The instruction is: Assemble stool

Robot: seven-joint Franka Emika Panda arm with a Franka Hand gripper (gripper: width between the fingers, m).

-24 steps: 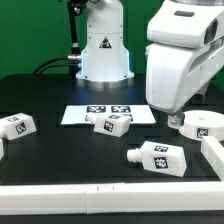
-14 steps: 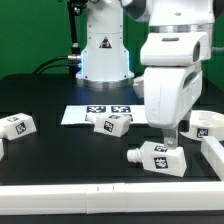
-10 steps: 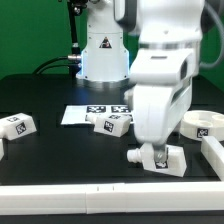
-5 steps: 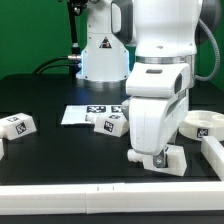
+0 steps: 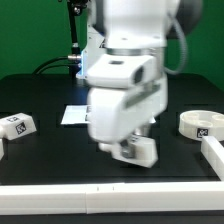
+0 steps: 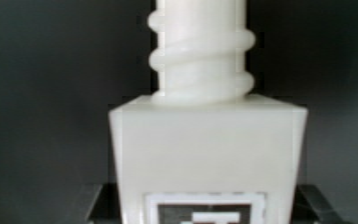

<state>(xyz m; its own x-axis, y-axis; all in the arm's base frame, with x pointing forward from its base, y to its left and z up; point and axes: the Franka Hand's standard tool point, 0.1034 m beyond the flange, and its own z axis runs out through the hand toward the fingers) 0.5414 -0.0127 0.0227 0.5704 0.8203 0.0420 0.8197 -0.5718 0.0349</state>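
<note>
My gripper (image 5: 128,150) is shut on a chunky white stool leg (image 5: 138,151), holding it low over the black table in the middle of the exterior view; the arm is blurred with motion. In the wrist view the leg (image 6: 208,130) fills the picture, its threaded peg pointing away and its square tag between my dark fingers (image 6: 101,205). The round white seat (image 5: 203,124) lies at the exterior view's right. Another tagged leg (image 5: 15,125) rests at the far left.
The marker board (image 5: 72,115) shows partly behind the arm. A white rail (image 5: 110,195) runs along the table's front, and a white block (image 5: 214,150) stands at the front right. The robot's base (image 5: 95,55) is at the back.
The gripper came down over the leg at the front right and shut on it. Arm and leg have since swung toward the exterior view's left, covering the leg by the marker board.
</note>
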